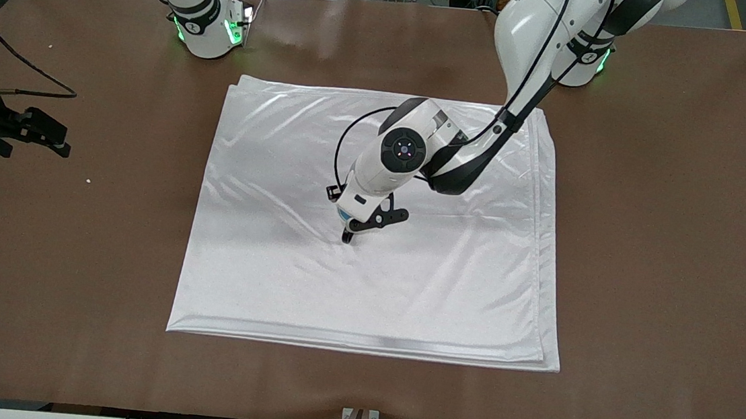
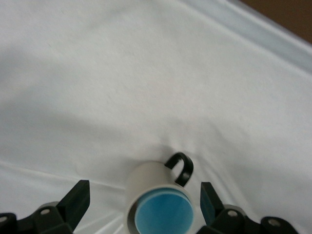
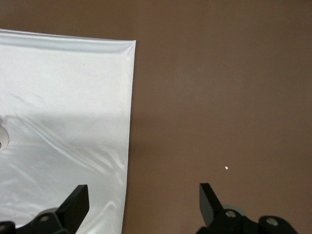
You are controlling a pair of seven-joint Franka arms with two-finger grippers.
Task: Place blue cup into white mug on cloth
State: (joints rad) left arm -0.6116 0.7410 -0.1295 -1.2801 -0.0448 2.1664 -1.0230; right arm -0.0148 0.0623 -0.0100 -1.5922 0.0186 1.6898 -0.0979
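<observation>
The white mug (image 2: 148,178) stands upright on the cloth (image 2: 146,73), its black loop handle (image 2: 183,165) turned away from the fingers. The blue cup (image 2: 163,214) sits inside the mug, its bright blue inside showing. My left gripper (image 2: 143,195) is open, with one finger on each side of the mug and a gap on both sides. In the front view the left gripper (image 1: 375,226) is over the middle of the cloth (image 1: 406,293) and hides the mug and cup. My right gripper (image 1: 48,135) is open and empty, and waits over bare table.
The brown table (image 1: 665,262) surrounds the cloth on all sides. In the right wrist view the right gripper (image 3: 144,204) hangs over the bare table (image 3: 219,97). A small white speck (image 3: 226,168) lies on the table.
</observation>
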